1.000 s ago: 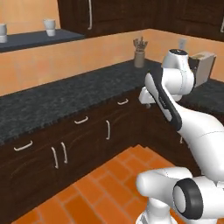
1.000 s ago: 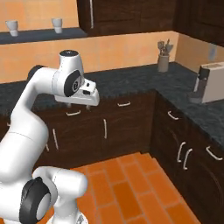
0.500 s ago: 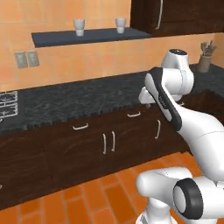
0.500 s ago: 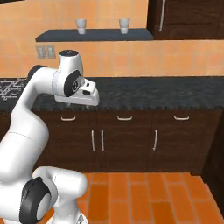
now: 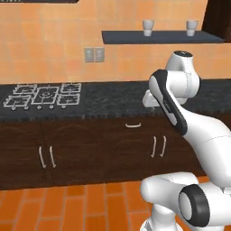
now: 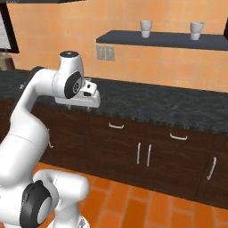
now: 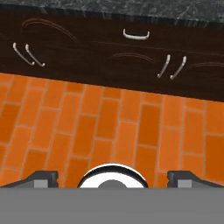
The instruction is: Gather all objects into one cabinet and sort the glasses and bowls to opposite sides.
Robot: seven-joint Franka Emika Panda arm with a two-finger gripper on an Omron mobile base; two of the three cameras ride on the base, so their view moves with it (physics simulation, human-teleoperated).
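Two small cream glasses point(image 5: 148, 27) point(image 5: 191, 27) stand apart on a dark wall shelf point(image 5: 162, 37) above the counter; the right base view shows the same glasses point(image 6: 146, 28) point(image 6: 196, 30). A dark brown cabinet point(image 5: 218, 20) borders the shelf's right end. The bowls are out of view. My gripper point(image 6: 85, 100) hangs in front of the counter at about counter height, far below the shelf. In the hand view the gripper point(image 7: 113, 177) points down at the orange tile floor, its fingertips point(image 7: 42, 177) wide apart and open with nothing between them.
A speckled black counter point(image 5: 113, 97) runs across, with a gas hob point(image 5: 43, 94) at its left. Below it are dark low cabinets with small white handles point(image 5: 133, 125). A wall socket point(image 5: 94, 55) sits on the orange wall. Orange tile floor point(image 7: 109, 113) lies in front.
The whole picture has shifted, so the base has moved: the shelf with the glasses slid right, and the hob came into view. The arm's pose and the open gripper look unchanged.
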